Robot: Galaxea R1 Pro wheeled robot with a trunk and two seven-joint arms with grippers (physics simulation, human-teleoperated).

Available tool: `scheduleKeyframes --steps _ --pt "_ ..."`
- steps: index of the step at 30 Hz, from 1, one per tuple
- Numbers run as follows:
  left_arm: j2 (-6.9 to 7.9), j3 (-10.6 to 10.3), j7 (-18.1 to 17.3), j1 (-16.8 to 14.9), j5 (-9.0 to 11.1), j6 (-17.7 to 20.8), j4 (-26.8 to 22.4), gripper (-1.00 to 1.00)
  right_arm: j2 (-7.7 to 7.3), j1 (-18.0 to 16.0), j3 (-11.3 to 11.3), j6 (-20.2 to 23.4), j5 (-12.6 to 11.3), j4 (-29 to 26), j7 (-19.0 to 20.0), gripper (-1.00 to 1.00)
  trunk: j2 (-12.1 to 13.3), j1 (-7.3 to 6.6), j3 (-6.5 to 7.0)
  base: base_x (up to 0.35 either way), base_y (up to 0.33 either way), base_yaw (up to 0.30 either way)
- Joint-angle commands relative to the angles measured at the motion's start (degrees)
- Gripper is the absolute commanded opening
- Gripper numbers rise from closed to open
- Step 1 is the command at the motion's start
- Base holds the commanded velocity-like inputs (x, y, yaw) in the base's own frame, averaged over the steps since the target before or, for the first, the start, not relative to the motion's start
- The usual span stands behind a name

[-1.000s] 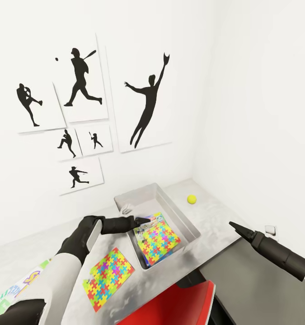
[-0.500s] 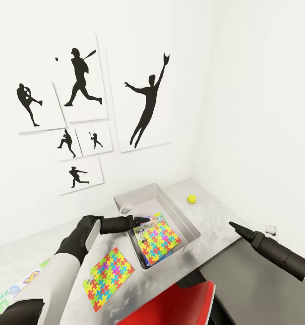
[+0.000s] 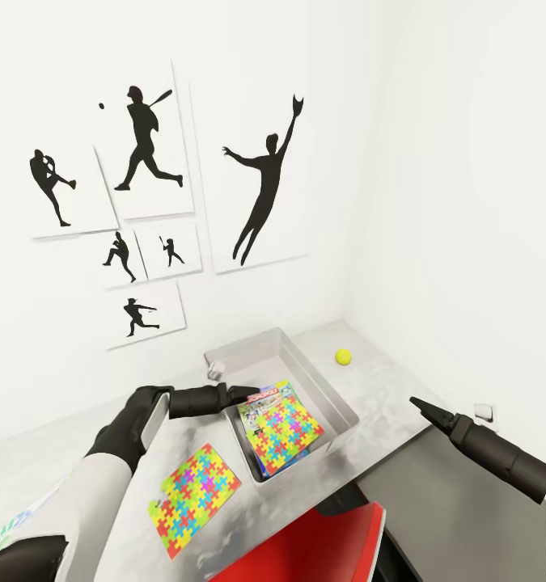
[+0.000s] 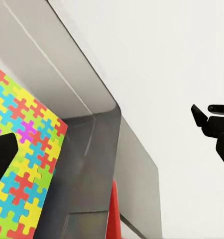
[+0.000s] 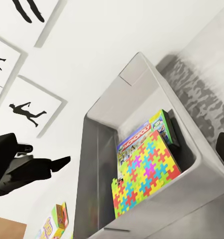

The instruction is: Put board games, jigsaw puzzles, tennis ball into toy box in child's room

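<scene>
The grey toy box (image 3: 338, 404) stands on the white table (image 3: 382, 380) by the corner wall. Inside it a jigsaw puzzle (image 3: 285, 427) lies on a green-edged board game (image 3: 266, 396); the right wrist view shows the same stack in the toy box (image 5: 99, 164). A second jigsaw puzzle (image 3: 195, 497) lies flat on the table left of the box. The tennis ball (image 3: 343, 356) rests right of the box. My left gripper (image 3: 244, 394) hovers open at the box's left rim, holding nothing. Off the table's right end, my right gripper (image 3: 418, 402) hangs open and empty.
A red chair (image 3: 321, 541) stands at the table's front edge. A strip of a printed game box (image 3: 10, 521) peeks out beside my left arm at far left. A lower dark grey unit (image 3: 434, 493) adjoins the table on the right. Baseball silhouette pictures hang above.
My left arm has drawn back to the left, from over the toy box to its left rim, and covers more of the game box at far left. The right arm has not moved.
</scene>
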Motion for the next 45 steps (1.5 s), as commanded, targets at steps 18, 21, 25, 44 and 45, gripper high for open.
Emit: scheduleKeyframes --steps 18,21,25,44,45 --pt "1.84 0.03 -8.89 0.01 0.2 0.27 0.01 1.0 0.36 -0.07 0.03 0.32 0.0 0.3 0.12 1.0 -0.12 0.03 -0.12 0.0 0.0 0.0" --pt "1.98 0.03 -9.38 0.01 0.2 0.27 0.01 1.0 0.41 -0.07 0.04 0.29 0.05 0.32 0.12 1.0 -0.12 0.03 -0.12 -0.035 0.005 0.0" --pt "2.05 0.03 -9.61 0.04 0.2 0.27 0.01 1.0 0.43 -0.09 0.02 0.27 0.03 0.37 0.15 1.0 -0.12 0.03 -0.12 -0.084 0.055 0.0" --pt "2.17 0.03 -9.72 0.02 0.2 0.27 0.01 1.0 0.44 -0.07 0.0 0.32 0.01 0.4 0.19 1.0 -0.12 0.03 -0.12 -0.017 0.021 0.0" --pt "2.17 0.03 -9.72 0.03 0.2 0.27 0.01 1.0 0.44 -0.05 0.01 0.32 0.01 0.4 0.19 1.0 -0.12 0.03 -0.12 0.0 0.0 0.0"
